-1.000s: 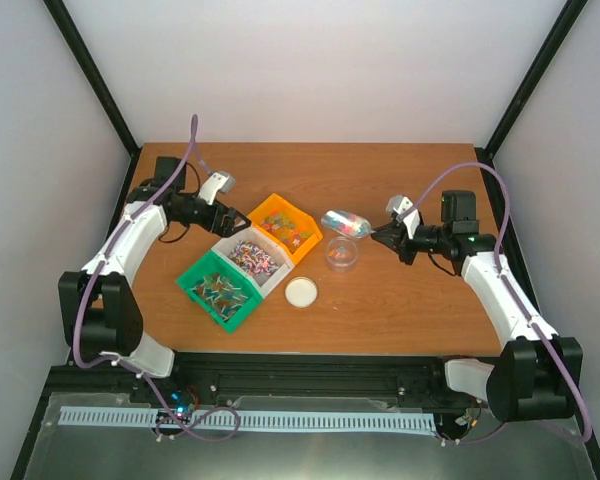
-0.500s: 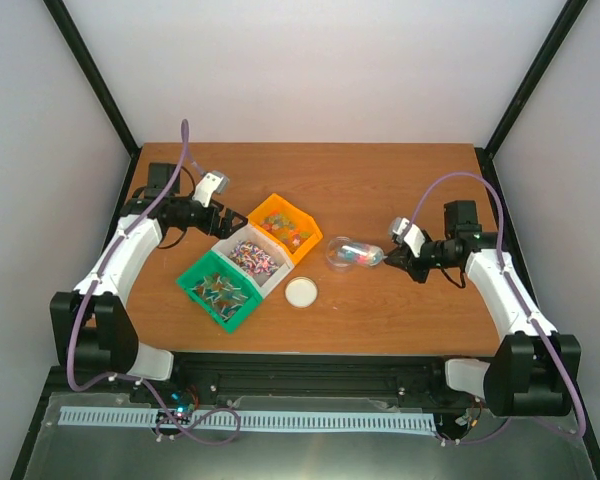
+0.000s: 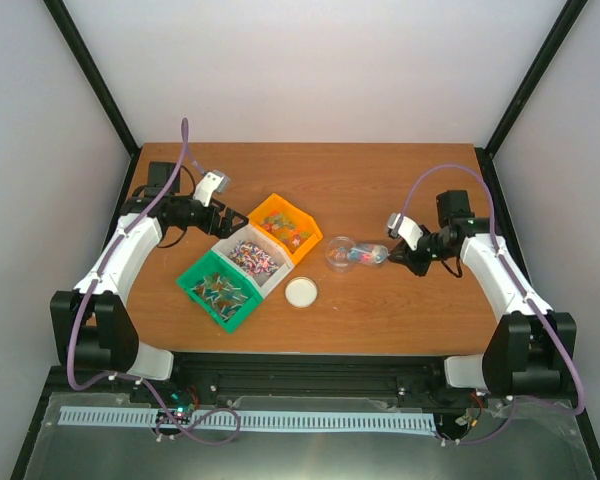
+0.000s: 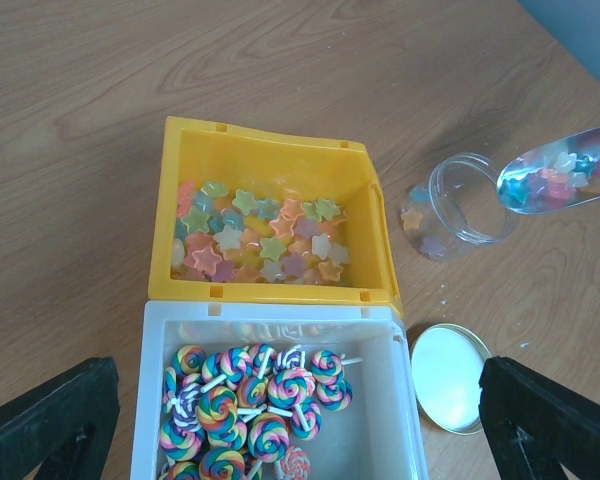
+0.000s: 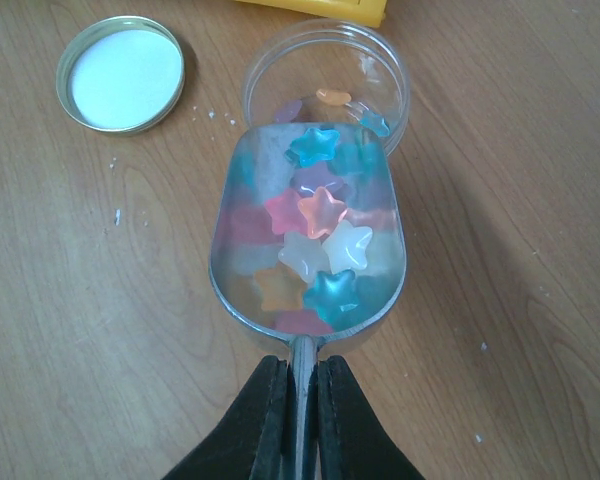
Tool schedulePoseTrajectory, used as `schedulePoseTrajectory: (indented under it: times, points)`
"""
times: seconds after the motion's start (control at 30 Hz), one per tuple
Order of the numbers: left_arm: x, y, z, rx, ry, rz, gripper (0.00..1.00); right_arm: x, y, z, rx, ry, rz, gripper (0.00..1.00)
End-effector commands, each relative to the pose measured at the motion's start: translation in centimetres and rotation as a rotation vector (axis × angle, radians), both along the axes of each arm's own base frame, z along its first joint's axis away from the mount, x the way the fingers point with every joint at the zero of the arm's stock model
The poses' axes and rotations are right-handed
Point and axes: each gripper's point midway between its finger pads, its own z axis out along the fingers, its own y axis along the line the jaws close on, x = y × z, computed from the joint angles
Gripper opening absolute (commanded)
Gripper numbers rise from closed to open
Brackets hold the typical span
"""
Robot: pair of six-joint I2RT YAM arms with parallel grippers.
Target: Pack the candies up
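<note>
Over the wooden tabletop (image 3: 380, 185), the right gripper (image 5: 300, 375), clenching a silver metal scoop (image 5: 232, 255) of star-shaped candies (image 5: 321, 212), has dropped to the clear round jar (image 5: 325, 60), ready to pour.

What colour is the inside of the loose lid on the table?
The lid is white inside with a gold-coloured rim; the right wrist view shows it best.
</note>
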Motion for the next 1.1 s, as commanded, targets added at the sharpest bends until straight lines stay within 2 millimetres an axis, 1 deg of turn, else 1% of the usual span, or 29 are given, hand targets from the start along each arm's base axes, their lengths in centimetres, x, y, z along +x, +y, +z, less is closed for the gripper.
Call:
schedulePoseTrajectory:
  times: [0.0,0.23,0.47,0.63,0.73,0.97,1.07]
  points:
    - [0.8,-0.1,1.9,-0.015,-0.060,-0.010,1.00,0.9,0.2,0.5,-0.038,0.000,-0.011,0.03]
    - [0.6,0.0,1.7,-0.010,-0.063,-0.015,1.00,1.6,0.8,1.0,-0.090,0.007,-0.007,0.03]
    - [0.7,-0.1,1.1,-0.008,-0.053,-0.019,1.00,1.8,1.0,0.5,-0.183,0.020,0.016,0.03]
    - [0.6,0.0,1.0,0.000,-0.058,-0.017,1.00,1.7,1.3,1.0,-0.216,0.012,0.031,0.03]
    - [0.7,0.2,0.5,0.008,-0.049,-0.002,1.00,1.8,1.5,1.3,-0.230,0.009,0.029,0.03]
    - [0.8,0.7,-0.1,0.042,-0.051,0.012,1.00,1.6,1.0,1.6,-0.289,0.006,0.022,0.03]
    - [0.9,0.8,-0.3,0.053,-0.053,0.015,1.00,1.6,0.9,2.2,-0.297,0.003,0.020,0.03]
